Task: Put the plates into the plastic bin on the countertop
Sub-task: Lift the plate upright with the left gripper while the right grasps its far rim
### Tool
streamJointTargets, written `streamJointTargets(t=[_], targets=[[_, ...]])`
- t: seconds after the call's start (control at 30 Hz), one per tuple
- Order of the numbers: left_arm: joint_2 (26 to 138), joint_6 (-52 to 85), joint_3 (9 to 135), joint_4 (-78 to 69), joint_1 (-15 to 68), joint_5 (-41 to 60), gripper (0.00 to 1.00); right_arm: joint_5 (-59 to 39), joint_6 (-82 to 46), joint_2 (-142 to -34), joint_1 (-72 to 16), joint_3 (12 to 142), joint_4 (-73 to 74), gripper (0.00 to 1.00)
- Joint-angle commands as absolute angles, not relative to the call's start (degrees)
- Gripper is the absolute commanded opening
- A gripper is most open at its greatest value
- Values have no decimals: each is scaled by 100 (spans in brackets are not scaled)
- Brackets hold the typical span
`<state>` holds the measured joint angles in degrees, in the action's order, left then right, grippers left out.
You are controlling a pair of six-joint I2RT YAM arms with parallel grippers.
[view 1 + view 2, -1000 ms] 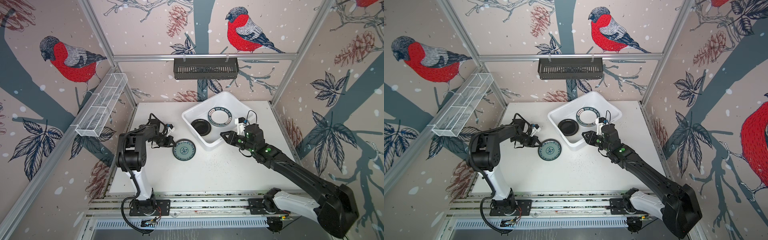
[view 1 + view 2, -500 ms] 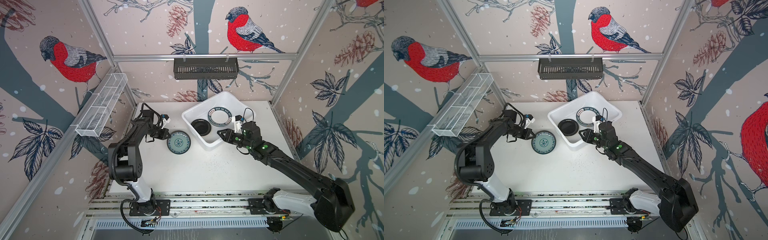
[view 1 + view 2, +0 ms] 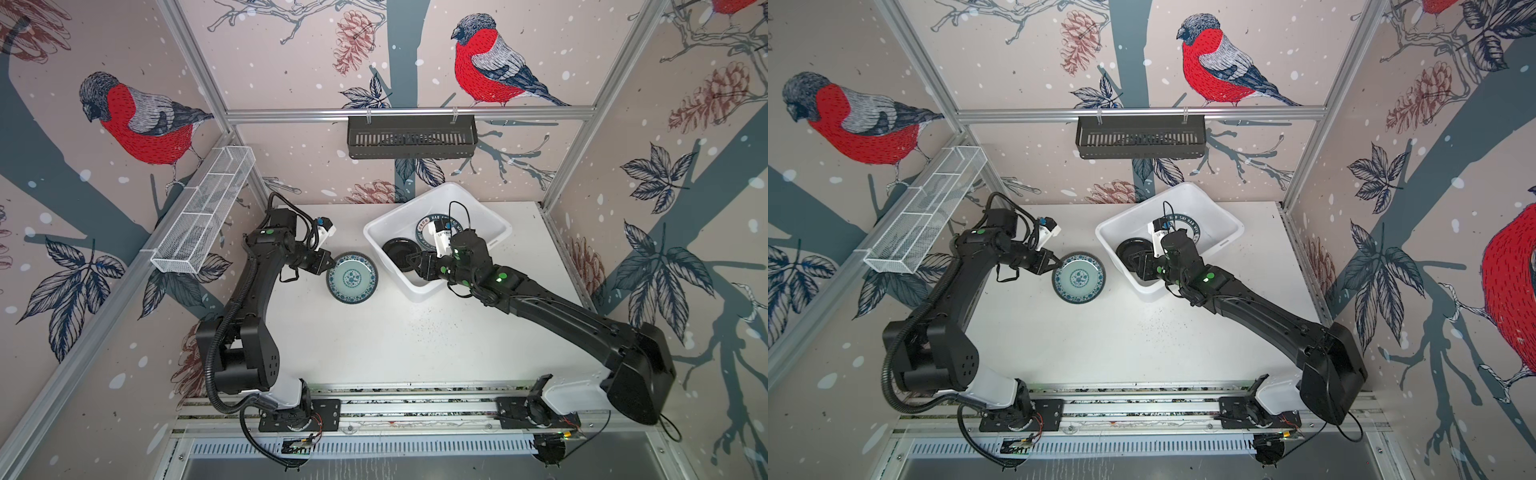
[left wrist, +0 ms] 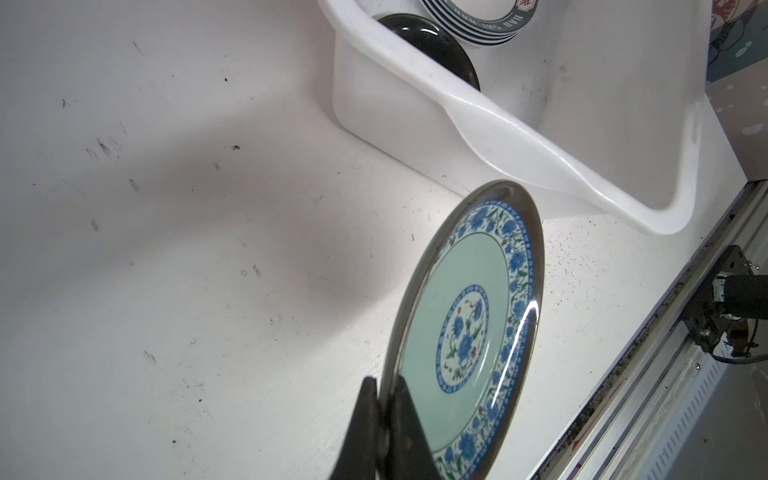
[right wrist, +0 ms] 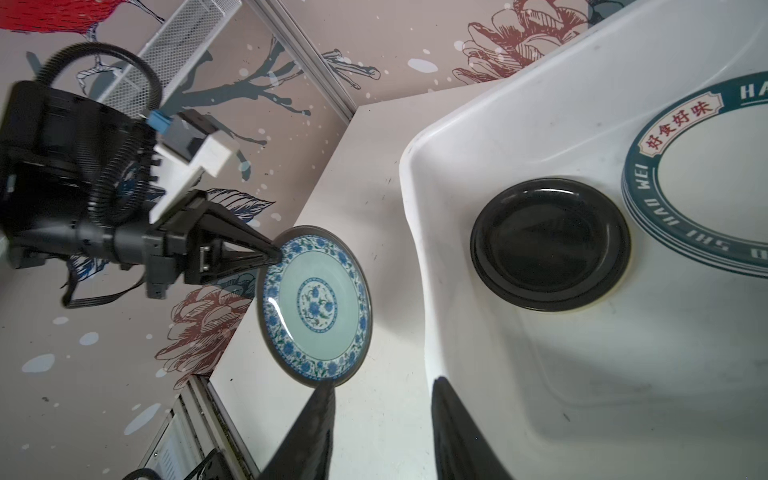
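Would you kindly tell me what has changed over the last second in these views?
The left gripper, still shut on the teal plate, lifted it higher and a little toward the back. The right gripper, jaws open, advanced over the plastic bin toward the black plate. The bin, black plate and lettered plates stayed put.

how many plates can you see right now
3 in plain view: the teal plate, pinched at its rim by the left fingers outside the bin; the black plate inside it; the lettered plate beside that, topping a stack whose lower plates are mostly hidden.
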<state>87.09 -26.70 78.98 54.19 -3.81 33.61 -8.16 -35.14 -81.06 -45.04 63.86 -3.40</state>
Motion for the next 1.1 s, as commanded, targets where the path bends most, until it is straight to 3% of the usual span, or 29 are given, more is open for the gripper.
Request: streamJointTargets(t=[0.0, 0.27, 0.67, 0.93, 1.07], targets=[[8560, -2811, 8006, 5711, -388, 3513, 0, -954, -3250, -8340, -4587, 6543, -340, 40], [8267, -3013, 8075, 5809, -380, 3949, 0, -1031, -3084, -9089, -5086, 7069, -272, 43], [8054, -3190, 8128, 5973, -317, 4390, 0, -1056, -3230, -9259, -5186, 6935, 94, 41], [7881, -3228, 7942, 5846, -171, 4375, 0, -1240, -3440, -9242, -5145, 6732, 449, 29], [7807, -3217, 7866, 5763, -116, 4338, 0, -1363, -3528, -9201, -5121, 6628, 630, 17]])
